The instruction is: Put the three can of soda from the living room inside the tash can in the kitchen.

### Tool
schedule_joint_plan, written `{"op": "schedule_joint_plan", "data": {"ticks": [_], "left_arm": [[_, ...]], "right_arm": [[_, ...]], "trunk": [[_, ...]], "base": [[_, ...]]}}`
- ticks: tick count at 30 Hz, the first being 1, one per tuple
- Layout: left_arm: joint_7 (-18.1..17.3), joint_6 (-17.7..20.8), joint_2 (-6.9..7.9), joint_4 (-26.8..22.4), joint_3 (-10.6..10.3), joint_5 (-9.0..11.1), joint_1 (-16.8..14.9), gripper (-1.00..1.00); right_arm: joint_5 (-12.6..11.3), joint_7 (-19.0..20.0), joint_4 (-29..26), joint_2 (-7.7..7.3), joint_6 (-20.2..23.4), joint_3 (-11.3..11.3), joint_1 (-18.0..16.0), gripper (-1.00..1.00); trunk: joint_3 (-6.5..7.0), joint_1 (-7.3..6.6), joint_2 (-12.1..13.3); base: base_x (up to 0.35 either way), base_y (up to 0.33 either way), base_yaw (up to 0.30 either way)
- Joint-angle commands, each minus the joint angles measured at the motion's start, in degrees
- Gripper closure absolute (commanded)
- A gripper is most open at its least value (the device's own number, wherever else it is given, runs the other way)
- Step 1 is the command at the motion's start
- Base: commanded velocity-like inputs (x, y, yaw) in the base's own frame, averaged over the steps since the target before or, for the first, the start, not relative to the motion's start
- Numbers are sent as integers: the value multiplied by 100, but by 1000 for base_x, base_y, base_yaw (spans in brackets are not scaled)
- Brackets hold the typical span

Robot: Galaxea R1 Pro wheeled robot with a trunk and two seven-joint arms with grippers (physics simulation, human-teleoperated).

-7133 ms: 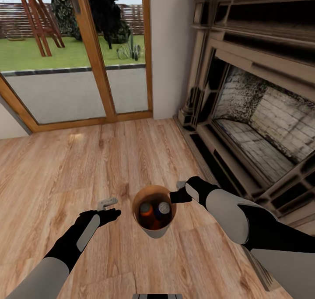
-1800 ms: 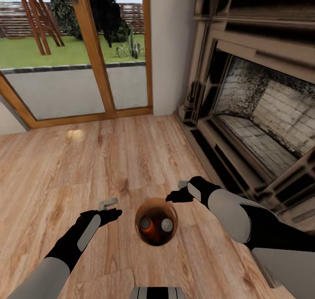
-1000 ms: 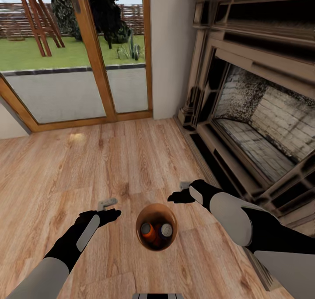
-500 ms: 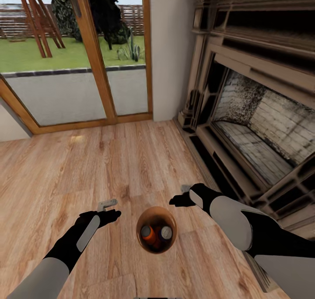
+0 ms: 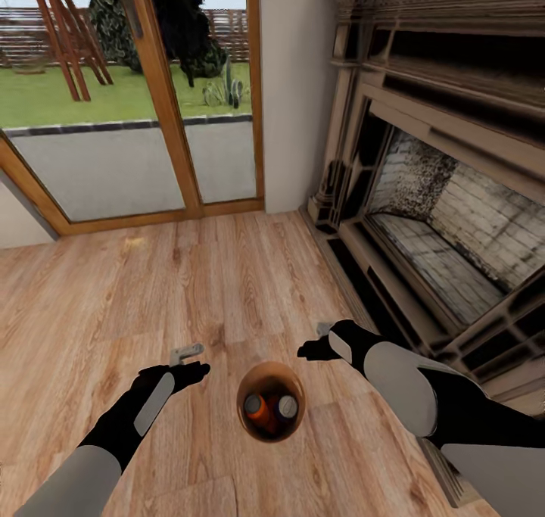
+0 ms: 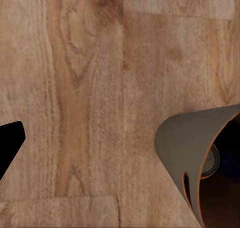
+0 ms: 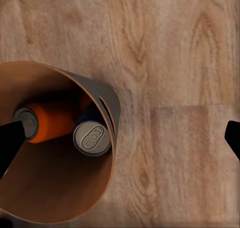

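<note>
The tash can (image 5: 270, 400) stands on the wood floor (image 5: 151, 290) between both wide, empty claws, left (image 5: 184, 359) and right (image 5: 316, 343), cans (image 7: 60, 123) inside; a careless arm sweep could topple it.

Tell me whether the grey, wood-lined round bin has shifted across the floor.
Yes. The grey round bin now sits nearer the robot, below the dark floorboard knot that its far rim was level with earlier.
</note>
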Motion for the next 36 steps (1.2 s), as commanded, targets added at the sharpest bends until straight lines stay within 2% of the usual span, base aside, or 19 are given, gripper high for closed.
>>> {"op": "schedule_joint_plan", "data": {"ticks": [1,19,36], "left_arm": [[3,-7,-2,1,0,0,1,-100],[21,-33,-8,6,-1,5,-3,-100],[22,-34,-8,6,0,6,-4,-100]], "right_arm": [[0,-1,0,-2,0,0,1,-100],[5,9,7,2,-17,20,13,-100],[8,2,6,6,-7,213,14,-100]], "trunk": [[18,-23,42],[348,-418,764],[789,-791,1445]], "base": [[0,0,0],[0,0,-3],[0,0,-84]]}}
